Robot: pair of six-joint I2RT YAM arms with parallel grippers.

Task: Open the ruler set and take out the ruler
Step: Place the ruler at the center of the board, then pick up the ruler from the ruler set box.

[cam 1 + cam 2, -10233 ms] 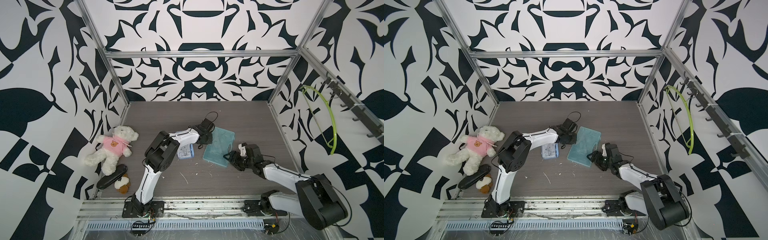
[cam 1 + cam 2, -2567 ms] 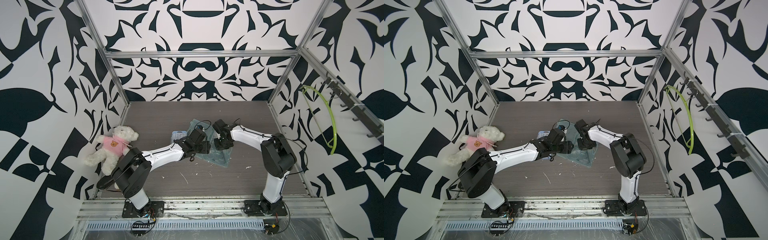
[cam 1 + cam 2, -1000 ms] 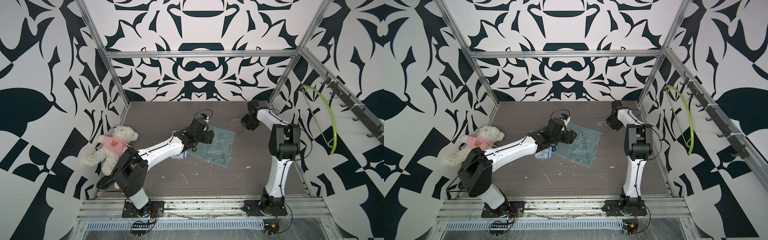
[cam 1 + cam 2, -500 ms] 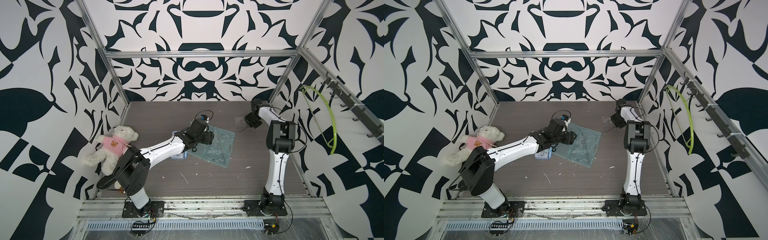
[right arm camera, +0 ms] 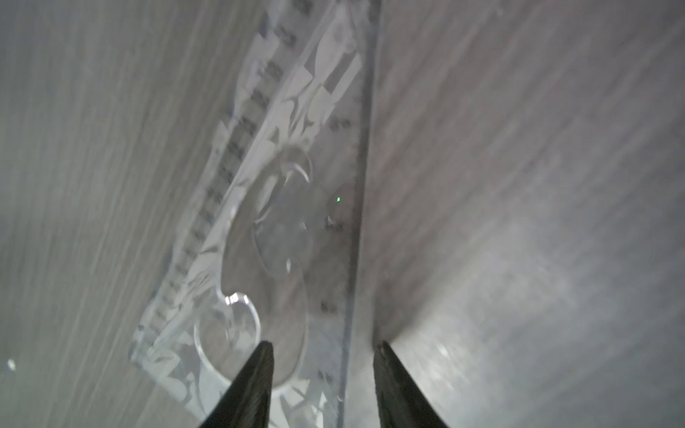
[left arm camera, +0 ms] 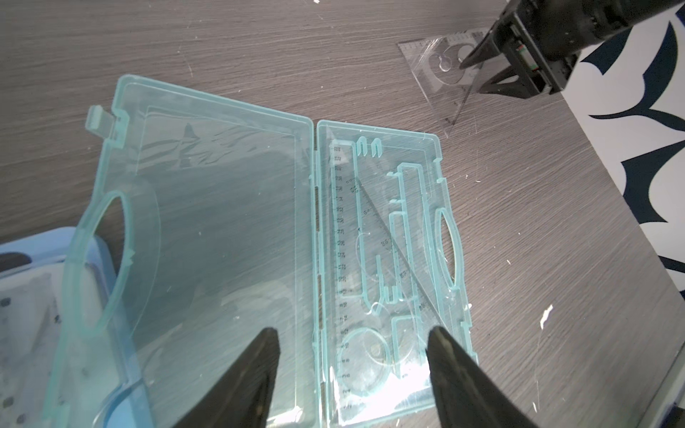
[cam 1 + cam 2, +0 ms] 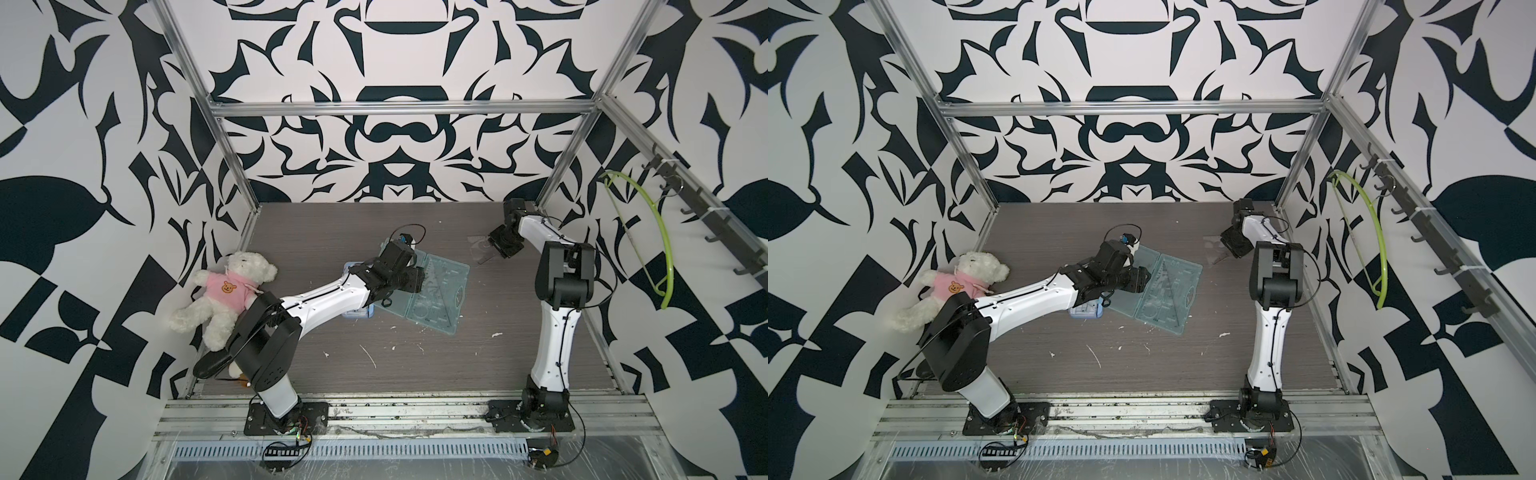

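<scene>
Grey tabletop [image 6: 259, 55]: open case [image 6: 222, 222] under our left gripper [image 6: 352, 329], jaws wide — ruler [image 5: 289, 222] beneath our right gripper [image 5: 323, 344], jaws parted astride its edge. A catching jaw could drag it as we lift.

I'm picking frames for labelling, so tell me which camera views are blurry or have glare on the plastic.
Right wrist view: soft and smeared, the clear triangular plastic ruler full of reflections. Left wrist view: sharp, with a white glare patch on the open translucent teal plastic case. Both top views: sharp and evenly lit, though the ruler barely shows against the grey wood-grain table.
</scene>
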